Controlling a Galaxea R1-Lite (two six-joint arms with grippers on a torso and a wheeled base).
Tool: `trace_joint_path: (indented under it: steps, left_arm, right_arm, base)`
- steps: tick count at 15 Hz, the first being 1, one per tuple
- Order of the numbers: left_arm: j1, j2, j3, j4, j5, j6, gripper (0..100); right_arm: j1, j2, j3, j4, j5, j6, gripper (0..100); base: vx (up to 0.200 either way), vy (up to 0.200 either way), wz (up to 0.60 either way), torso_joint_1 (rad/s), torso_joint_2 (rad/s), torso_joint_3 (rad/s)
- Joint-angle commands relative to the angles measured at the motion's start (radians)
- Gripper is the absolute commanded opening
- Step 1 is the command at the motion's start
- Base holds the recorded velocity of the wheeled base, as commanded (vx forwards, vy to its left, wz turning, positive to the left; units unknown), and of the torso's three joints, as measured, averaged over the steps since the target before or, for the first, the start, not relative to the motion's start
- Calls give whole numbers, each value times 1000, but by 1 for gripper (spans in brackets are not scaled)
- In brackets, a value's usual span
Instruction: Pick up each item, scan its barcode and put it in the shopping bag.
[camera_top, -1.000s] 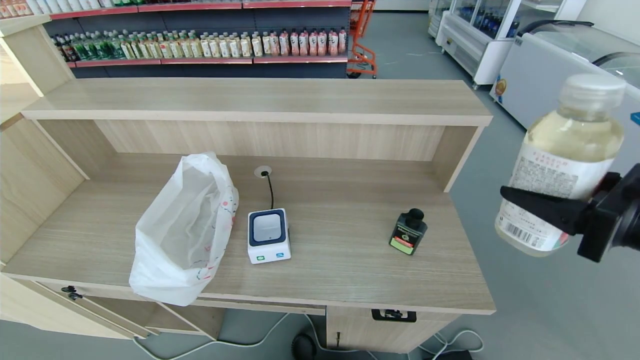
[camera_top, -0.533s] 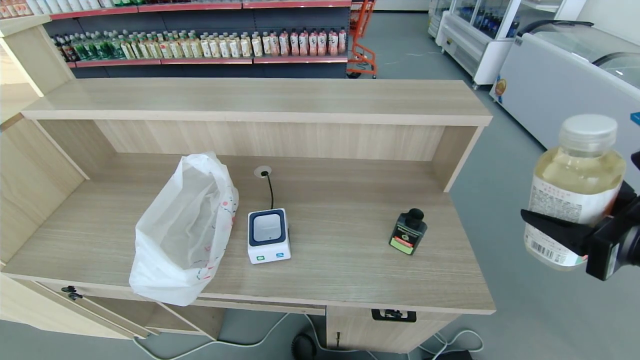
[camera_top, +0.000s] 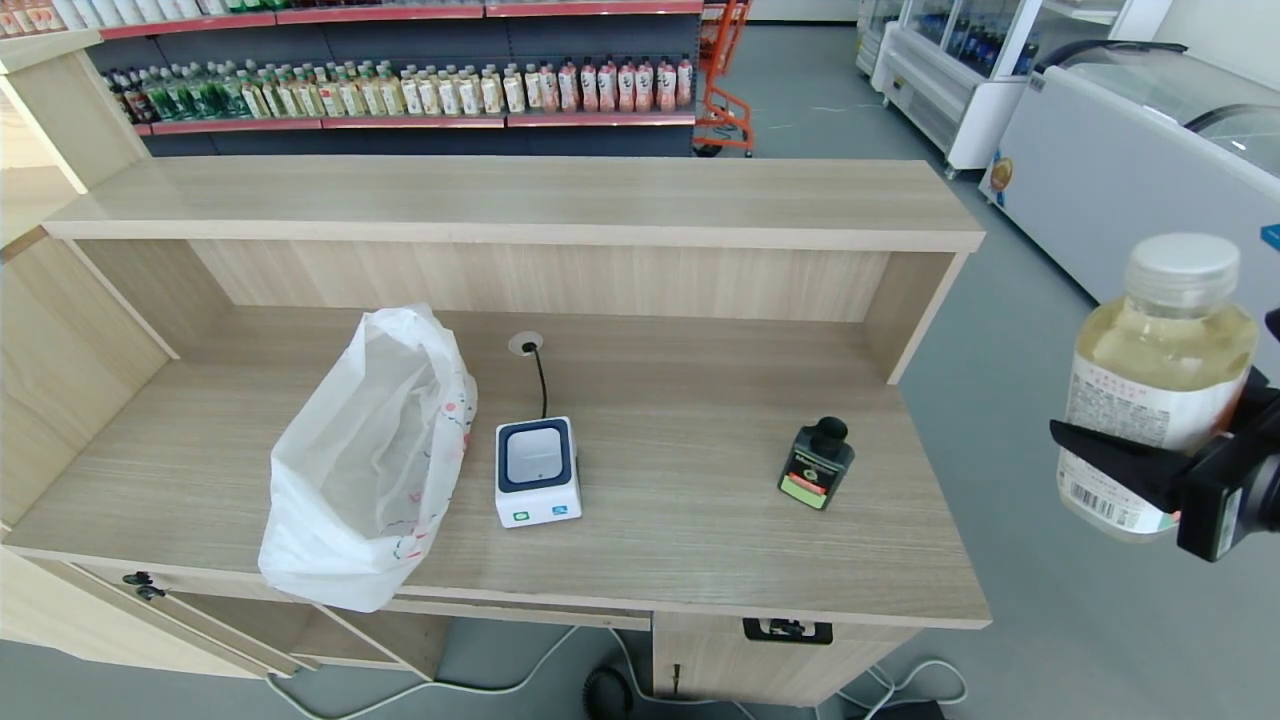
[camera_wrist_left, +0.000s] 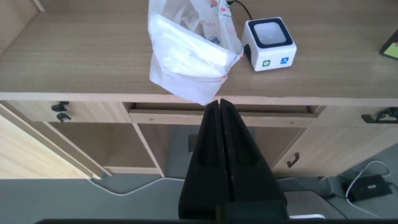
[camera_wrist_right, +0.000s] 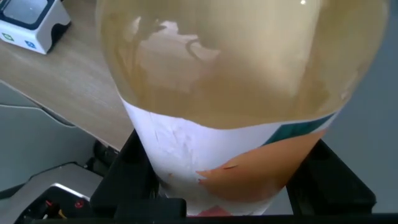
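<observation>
My right gripper (camera_top: 1165, 470) is shut on a clear bottle (camera_top: 1155, 390) of pale yellow drink with a white label; it hangs upright off the counter's right end, over the floor. The bottle (camera_wrist_right: 236, 93) looms large in the right wrist view, clamped between the black fingers (camera_wrist_right: 124, 168). A white shopping bag (camera_top: 370, 460) lies open on the counter's left part, beside the white barcode scanner (camera_top: 537, 470). A small dark bottle (camera_top: 816, 465) with a green and red label lies right of the scanner. My left gripper (camera_wrist_left: 222, 124) is shut and holds nothing, above and just in front of the counter's front edge near the bag (camera_wrist_left: 189, 53) and scanner (camera_wrist_left: 269, 43).
The wooden counter (camera_top: 680, 540) has a raised back ledge (camera_top: 520, 200) and side walls. A cable (camera_top: 541, 385) runs from the scanner to a hole. Shelves of bottles (camera_top: 400, 90) stand behind; freezers (camera_top: 1100, 140) stand at the right. Bare wood lies between scanner and dark bottle.
The right gripper lowered the bottle and carried it slightly further right over the last second, then nearly stopped. Nothing on the counter moved.
</observation>
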Motion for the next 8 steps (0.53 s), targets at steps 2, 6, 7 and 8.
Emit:
trace_joint_path:
  steps: [2,6,7,8]
  left_arm:
    - [0,0,0,0,1,-1,0]
    - [0,0,0,0,1,1,0]
    - [0,0,0,0,0,2,0]
    - [0,0,0,0,0,2,0]
  right_arm:
    - [-3,-2,4,0,-1,-18,0]
    - [-14,4,4,0,-1,-61,0]
    - [-17,9,7,0,-1,-61,0]
    - [-23,20,9,0,-1,-61,0]
  base:
    - [0,200,0,2,2,2]
    - [0,200,0,4,2,1]
    - [0,200,0,7,2,7]
    - [0,200,0,-2,2,7]
